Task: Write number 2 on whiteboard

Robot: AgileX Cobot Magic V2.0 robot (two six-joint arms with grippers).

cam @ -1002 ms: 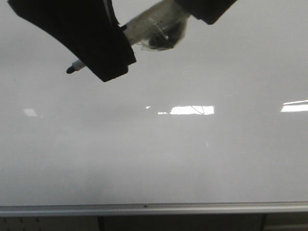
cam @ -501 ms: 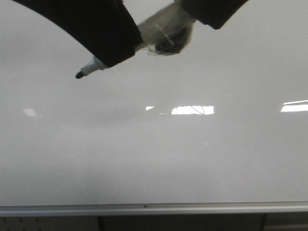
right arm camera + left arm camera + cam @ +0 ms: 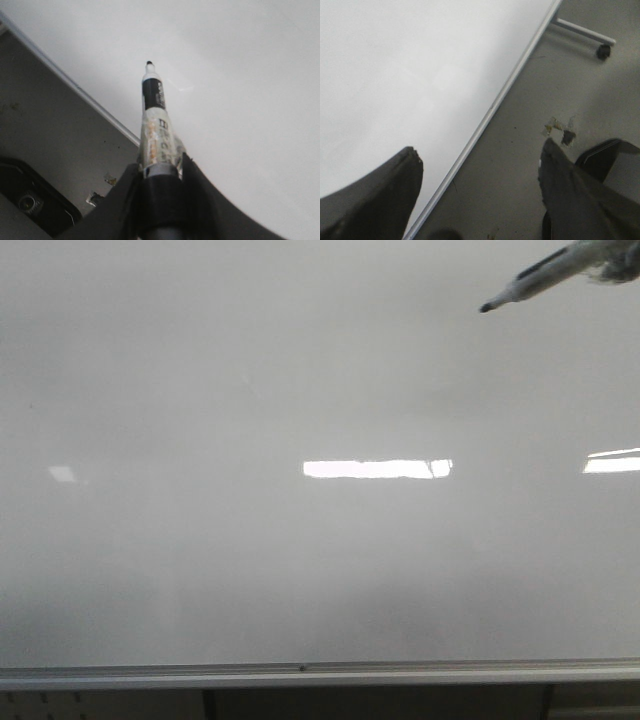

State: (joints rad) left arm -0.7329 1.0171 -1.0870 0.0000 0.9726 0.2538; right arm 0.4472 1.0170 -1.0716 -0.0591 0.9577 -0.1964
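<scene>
The whiteboard (image 3: 300, 570) fills the front view, glossy white-grey, with a silver rail (image 3: 300, 673) along its lower edge. No number 2 shows on it in any view. A black-tipped marker (image 3: 535, 278) reaches in from the top right corner of the front view, its tip off to the upper right of the board's middle. My right gripper (image 3: 160, 172) is shut on the marker (image 3: 154, 125), whose tip points at the board (image 3: 240, 75). My left gripper (image 3: 480, 147) is open and empty, over the board's rail (image 3: 490, 112).
Bright rectangular glare patches (image 3: 375, 468) lie across the board. The left wrist view shows grey floor (image 3: 520, 165) past the rail, a stand leg with a caster wheel (image 3: 604, 51) and small debris (image 3: 560, 127). A dark base (image 3: 30, 200) sits on the floor.
The marker has swung from the upper left-centre of the front view to the top right corner. The dark gripper fingers that covered the top of that view are gone from it.
</scene>
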